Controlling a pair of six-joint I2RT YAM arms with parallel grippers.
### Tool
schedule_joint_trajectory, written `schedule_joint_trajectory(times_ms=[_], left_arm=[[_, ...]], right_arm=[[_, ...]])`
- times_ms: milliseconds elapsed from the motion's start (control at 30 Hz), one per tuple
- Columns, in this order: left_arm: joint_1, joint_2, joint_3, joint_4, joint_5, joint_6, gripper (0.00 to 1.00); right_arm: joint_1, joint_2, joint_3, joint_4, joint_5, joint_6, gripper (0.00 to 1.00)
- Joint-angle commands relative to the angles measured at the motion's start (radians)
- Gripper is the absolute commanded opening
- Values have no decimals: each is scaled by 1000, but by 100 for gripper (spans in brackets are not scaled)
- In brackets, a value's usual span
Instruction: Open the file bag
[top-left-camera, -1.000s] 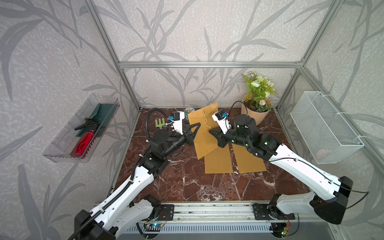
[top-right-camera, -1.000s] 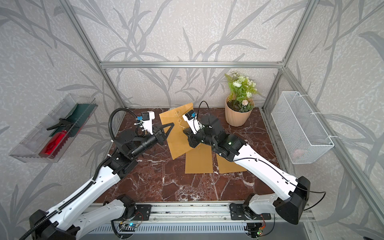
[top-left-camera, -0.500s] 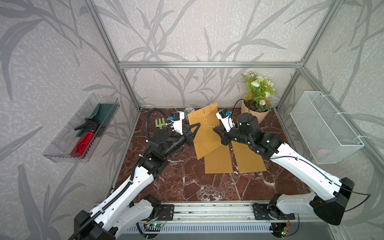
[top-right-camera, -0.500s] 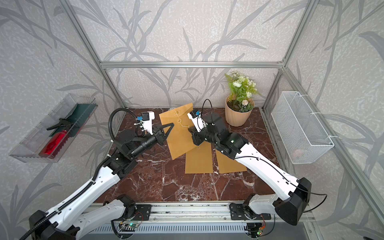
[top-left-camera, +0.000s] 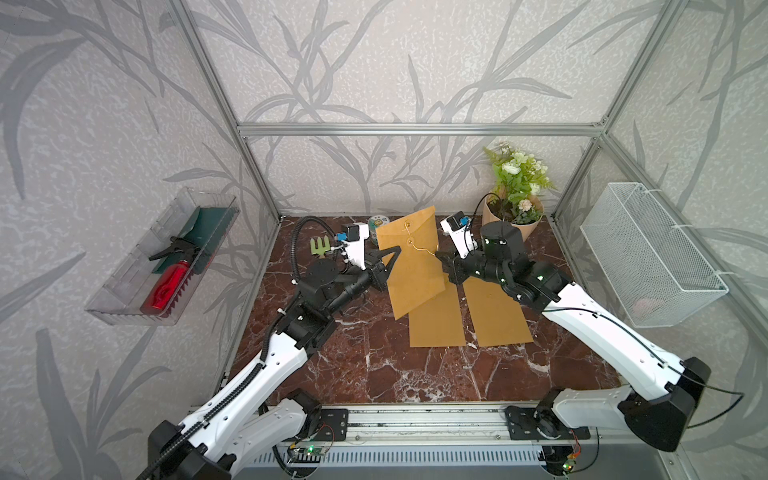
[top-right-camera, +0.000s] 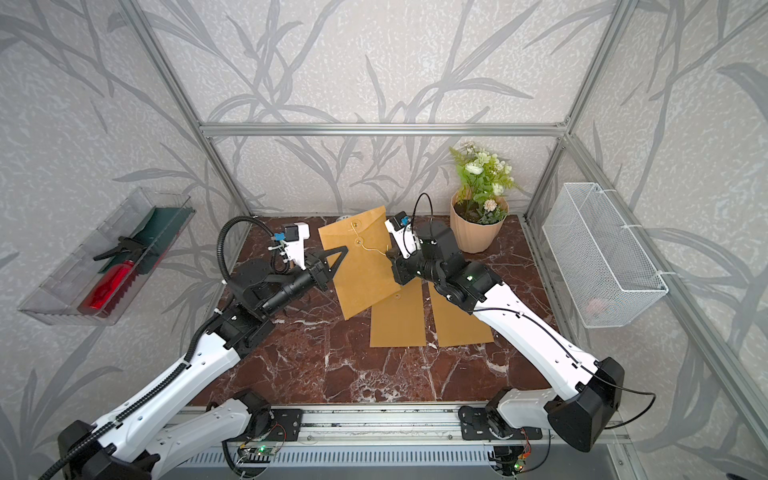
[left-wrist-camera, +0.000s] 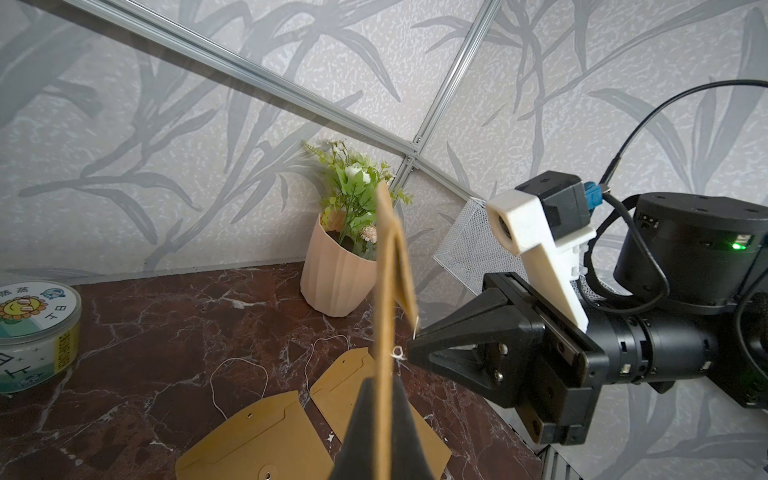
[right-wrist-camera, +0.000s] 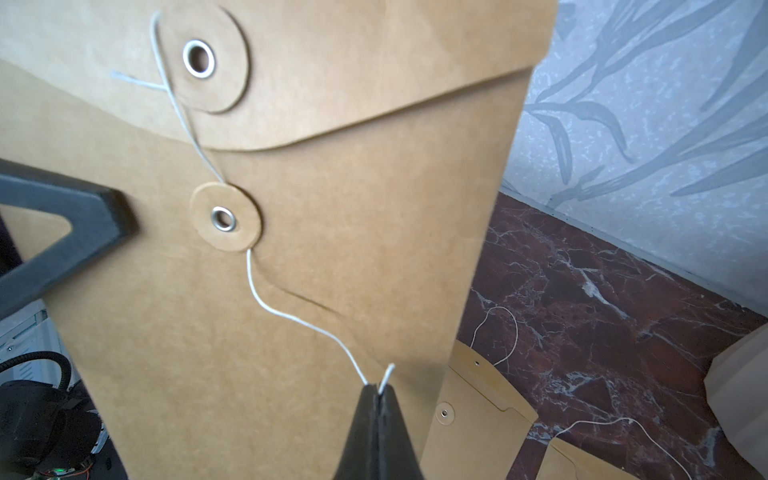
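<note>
A: What has shifted over the last second?

B: The right end effector (top-left-camera: 444, 261) has drawn off to the right, from the face of the file bag (top-left-camera: 415, 266) to its right edge. It takes the string (top-left-camera: 424, 249) with it. The left end effector (top-left-camera: 387, 257) has kept its place.

A: And left to right, how do things stand?

B: The left end effector is closed on the bag's left edge, holding it raised over the worktop (top-left-camera: 374, 365), toward the far middle. The right one is closed on the string's free end.

A: Which step is this?

B: Unwinding the tie, I judge. The flap (right-wrist-camera: 374, 83) lies shut and the string still passes the lower button (right-wrist-camera: 225, 218). The next move calls for leading the string clear of that button without tugging the bag out of the left grip, then lifting the flap.

A: What does one view give that another lacks?

B: The right wrist view shows the upper button (right-wrist-camera: 199, 58) and the string's whole path, while the top views give only a thin line. The left wrist view shows the bag edge-on between its fingers (left-wrist-camera: 361, 428), with two other bags (left-wrist-camera: 249, 440) lying flat beyond.
</note>
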Motion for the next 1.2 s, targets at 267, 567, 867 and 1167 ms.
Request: schedule_joint_trajectory(times_ms=[267,567,867,1167], left_arm=[[4,-27,17,5,29,12,0],[3,-36,5,-6,53,17,0],[3,-57,-13,-17,87,26,0],[3,-65,-42,-20,133,26,0]], right_arm=[[-20,-33,63,-31,2,-26,0],[-32,-29,89,-47,20,-39,0],[-48,-23,128,-67,27,-56,0],[-53,-23,161,-81,30,-66,0]])
